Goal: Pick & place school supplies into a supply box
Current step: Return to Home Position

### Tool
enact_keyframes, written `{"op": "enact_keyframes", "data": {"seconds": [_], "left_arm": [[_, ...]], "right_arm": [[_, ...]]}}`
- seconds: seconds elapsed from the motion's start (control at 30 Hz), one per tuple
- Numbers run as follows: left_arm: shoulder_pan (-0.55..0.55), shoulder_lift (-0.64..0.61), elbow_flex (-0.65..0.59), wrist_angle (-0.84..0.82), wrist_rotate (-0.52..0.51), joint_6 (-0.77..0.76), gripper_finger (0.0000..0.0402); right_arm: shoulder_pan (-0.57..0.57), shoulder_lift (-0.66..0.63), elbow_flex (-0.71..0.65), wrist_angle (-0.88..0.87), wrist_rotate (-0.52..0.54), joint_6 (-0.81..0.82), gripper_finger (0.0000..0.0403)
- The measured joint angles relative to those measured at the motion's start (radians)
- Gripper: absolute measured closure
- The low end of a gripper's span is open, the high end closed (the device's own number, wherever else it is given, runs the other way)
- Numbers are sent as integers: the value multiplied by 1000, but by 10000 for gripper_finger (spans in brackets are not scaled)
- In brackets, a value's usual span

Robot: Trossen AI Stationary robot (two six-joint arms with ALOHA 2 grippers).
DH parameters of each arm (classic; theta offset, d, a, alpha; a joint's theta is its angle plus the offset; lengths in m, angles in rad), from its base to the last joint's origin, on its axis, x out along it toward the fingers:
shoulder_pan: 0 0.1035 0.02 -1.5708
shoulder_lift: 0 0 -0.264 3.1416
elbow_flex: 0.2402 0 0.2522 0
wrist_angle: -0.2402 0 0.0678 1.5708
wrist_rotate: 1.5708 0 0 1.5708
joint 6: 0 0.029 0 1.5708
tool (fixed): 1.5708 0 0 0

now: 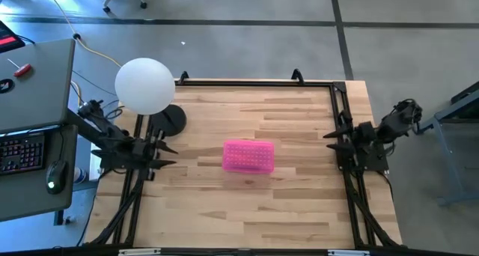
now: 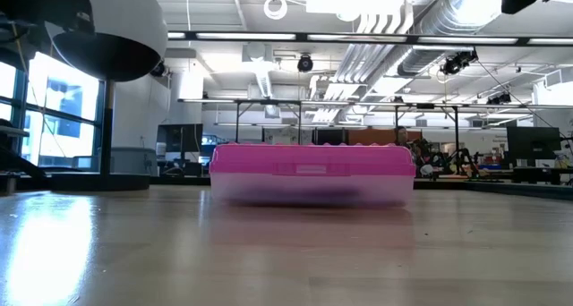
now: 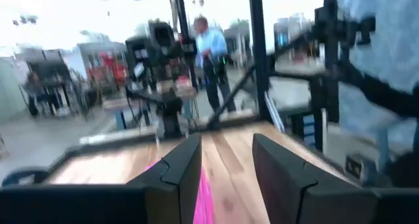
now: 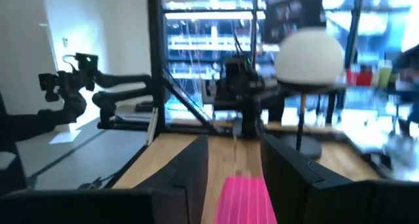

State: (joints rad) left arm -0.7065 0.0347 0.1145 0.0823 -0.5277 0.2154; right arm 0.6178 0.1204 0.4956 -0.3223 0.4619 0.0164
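The supply box (image 1: 248, 156) stands shut on its base in the middle of the table, its pink lid on top; the low view shows the box (image 2: 312, 174) side-on, with dark shapes dimly showing through its clear wall. No pencils, pens or scissors lie in the open. My left gripper (image 1: 171, 156) waits open at the table's left edge, my right gripper (image 1: 329, 140) open at the right edge, both pointing at the box. Each wrist view shows the pink lid (image 3: 203, 201) (image 4: 245, 199) between its own fingers, farther off.
A lamp with a white globe (image 1: 145, 85) on a dark round base (image 1: 169, 120) stands at the table's far left corner. A black frame (image 1: 258, 82) runs along the table's edges. A desk with keyboard and mouse (image 1: 30, 147) lies left of the table. A person (image 3: 211, 57) stands beyond the table.
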Motion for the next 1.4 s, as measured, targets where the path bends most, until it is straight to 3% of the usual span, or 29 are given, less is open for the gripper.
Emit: {"op": "enact_keyframes", "data": {"seconds": [0.13, 0.23, 0.5, 0.67, 1.4], "left_arm": [[0, -2, -96, 155, -32, 21, 231], [0, -1, -97, 122, -98, -8, 231], [0, 0, -98, 42, -270, -77, 231], [-1, 0, -99, -25, -234, -242, 231], [-1, 2, -99, -26, -197, -246, 231]], "right_arm": [[-1, 3, -71, 171, -32, -142, 284], [-1, 3, -119, 240, -46, -196, 284], [-3, 7, -152, 230, -26, -154, 284], [-3, 10, -152, 230, -34, -155, 284], [-3, 10, -152, 230, -34, -155, 284]]}}
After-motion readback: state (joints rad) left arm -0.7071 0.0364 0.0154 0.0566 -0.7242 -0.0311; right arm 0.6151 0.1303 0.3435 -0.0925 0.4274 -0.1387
